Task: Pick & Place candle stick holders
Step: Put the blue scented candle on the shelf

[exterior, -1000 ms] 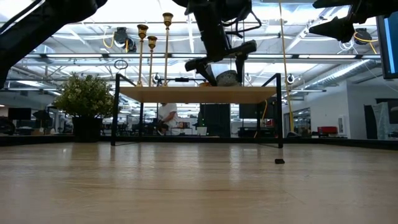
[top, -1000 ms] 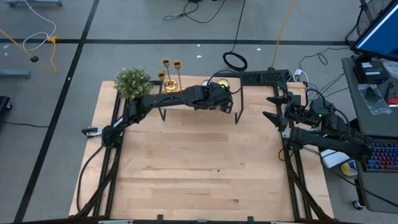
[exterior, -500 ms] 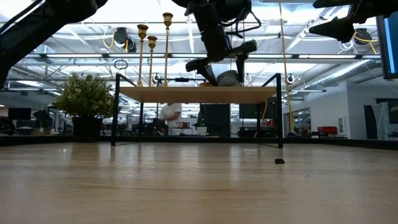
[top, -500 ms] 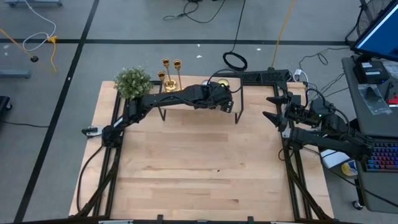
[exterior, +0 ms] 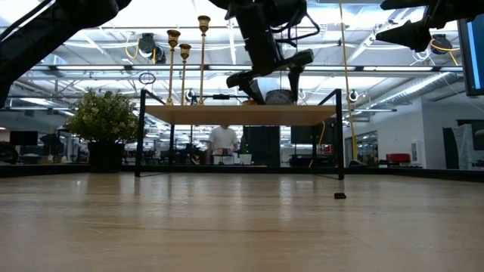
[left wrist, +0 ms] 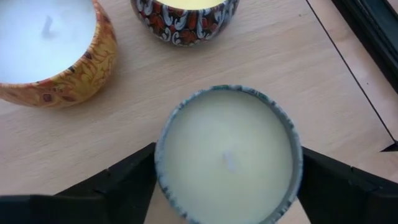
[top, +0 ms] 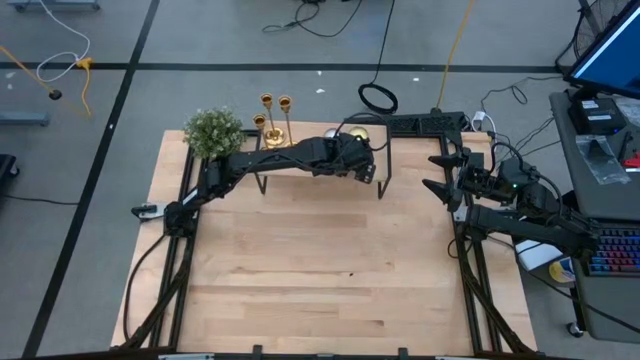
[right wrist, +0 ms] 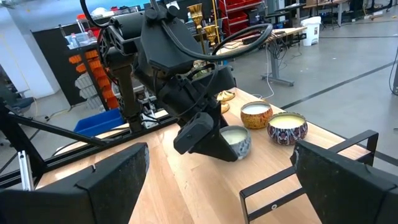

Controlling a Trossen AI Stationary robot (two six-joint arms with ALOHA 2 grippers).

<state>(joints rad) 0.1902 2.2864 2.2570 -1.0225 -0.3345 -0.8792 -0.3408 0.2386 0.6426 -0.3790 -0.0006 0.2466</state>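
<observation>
Left fingers (left wrist: pixel 227 186): mine, spread wide on either side of a round grey-rimmed tin candle of pale wax (left wrist: pixel 227 155); contact unclear.
Three slim gold metal candlesticks (top: pixel 273 122): upright on the raised wooden shelf (exterior: pixel 242 114), well apart from my left fingers, near the bushy green plant (top: pixel 212 130).
Right fingers (right wrist: pixel 217 186): spread wide, idle at the tabletop (top: pixel 320 260) edge.

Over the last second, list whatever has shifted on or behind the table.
Only a person in the room behind moved, from the left to the middle under the raised wooden shelf. The left gripper stays open around the grey-rimmed round candle; the right gripper and three slim gold candlesticks are unchanged.
</observation>
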